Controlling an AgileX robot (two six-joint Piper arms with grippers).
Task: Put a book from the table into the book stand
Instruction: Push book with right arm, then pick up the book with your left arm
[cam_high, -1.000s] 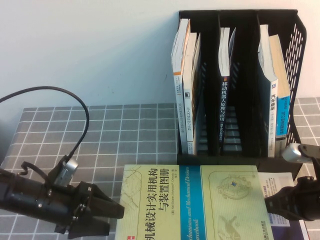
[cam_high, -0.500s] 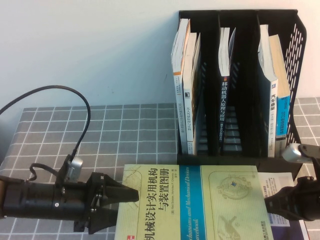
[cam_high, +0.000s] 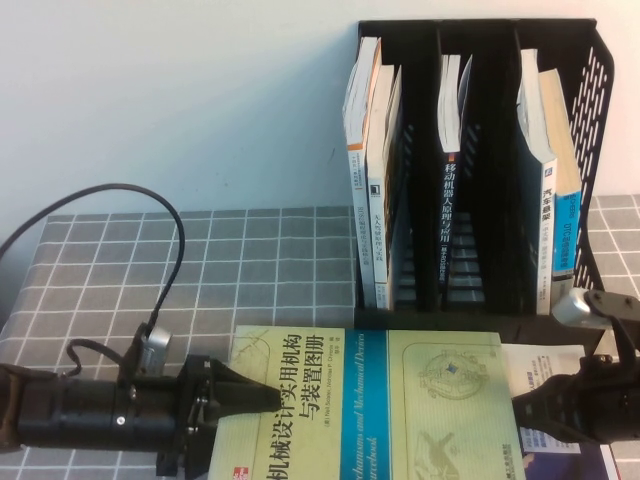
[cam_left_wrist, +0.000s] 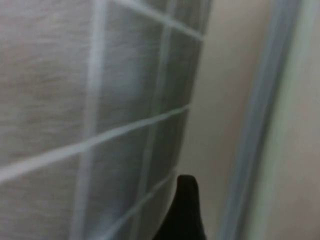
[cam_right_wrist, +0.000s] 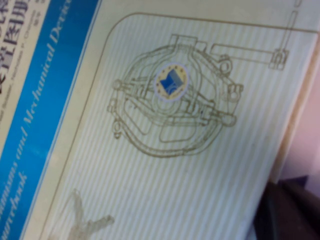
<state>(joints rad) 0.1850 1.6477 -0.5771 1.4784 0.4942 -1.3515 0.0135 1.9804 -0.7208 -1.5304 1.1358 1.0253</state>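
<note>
The book (cam_high: 400, 410) lies flat on the counter (cam_high: 250, 270), near edge, in front of the stand (cam_high: 480, 170); none of the placing is done. The left gripper (cam_high: 245, 405) sits at the book's left edge, fingers wide open, one over the cover, holding nothing. The right gripper (cam_high: 525, 412) is at the right edge; I cannot tell its state. The lift and slotting remain. Grey checked cloth covers the counter, with a plain pale wall behind.

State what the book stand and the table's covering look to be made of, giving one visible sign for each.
The book stand: apparently black moulded plastic, judging by its perforated side wall and dull sheen. The table: seemingly covered in grey woven cloth with white grid lines; the left wrist view shows a soft, matte weave.
</note>
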